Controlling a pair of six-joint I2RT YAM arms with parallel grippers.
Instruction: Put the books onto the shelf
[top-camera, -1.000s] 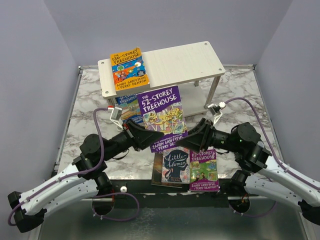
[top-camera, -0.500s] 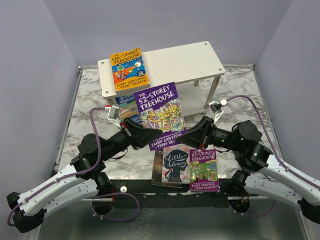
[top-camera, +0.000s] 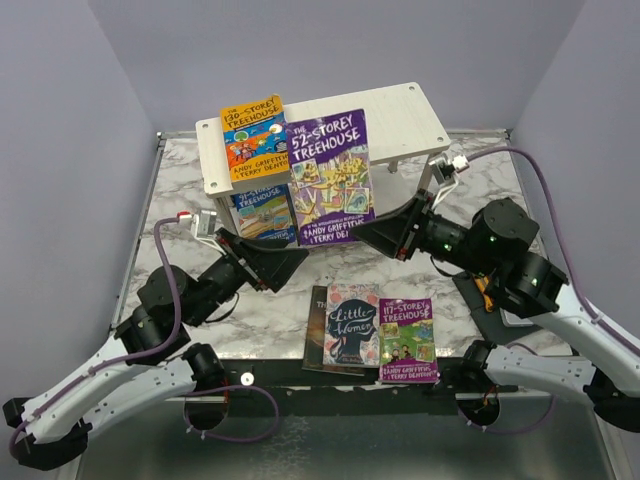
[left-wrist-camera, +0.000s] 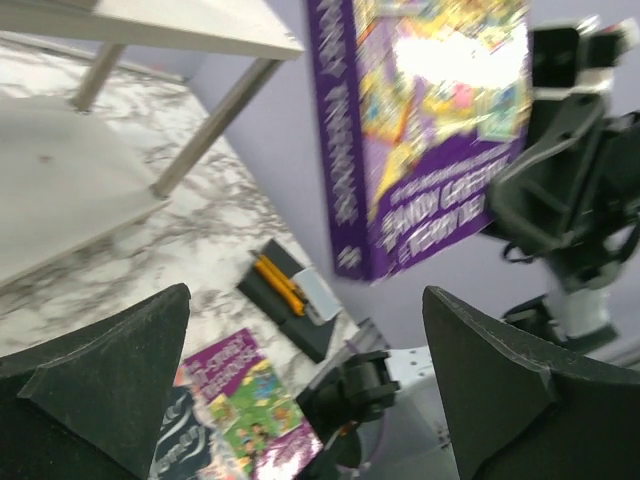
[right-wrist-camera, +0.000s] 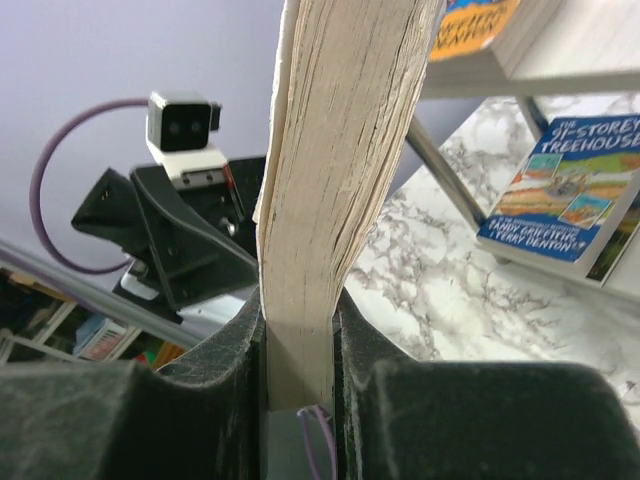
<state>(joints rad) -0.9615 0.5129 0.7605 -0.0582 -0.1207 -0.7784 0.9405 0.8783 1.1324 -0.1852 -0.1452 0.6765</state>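
Left jaws released, spread wide, nothing between. Right jaws clenched on the lower right corner of the purple book (top-camera: 330, 178), upright, off the desk (top-camera: 170, 190), lying across the front edge of the shelf (top-camera: 400, 115) as seen from above. Touching the shelf or not: cannot tell.

Partly hidden behind it: a blue book (top-camera: 262, 212) by the lower tier; on the tier or leaning, unclear. Brown book (top-camera: 314, 330) mostly covered by Little Women (top-camera: 350, 322), title unreadable. Left wrist view blurred, cover lettering smeared.

Right wrist view alone: page edges bowed, pinched between the fingers (right-wrist-camera: 200, 400). Left wrist view alone: dark tray with yellow sticks (left-wrist-camera: 285, 295), largely under the right arm (top-camera: 500, 240) from above. Top and right wrist views: orange book (top-camera: 255, 135) flat on the shelf top, left end.

Left arm (top-camera: 190, 295) low, pointed at the shelf, short of the purple book. Right arm raised, reaching in from the right.
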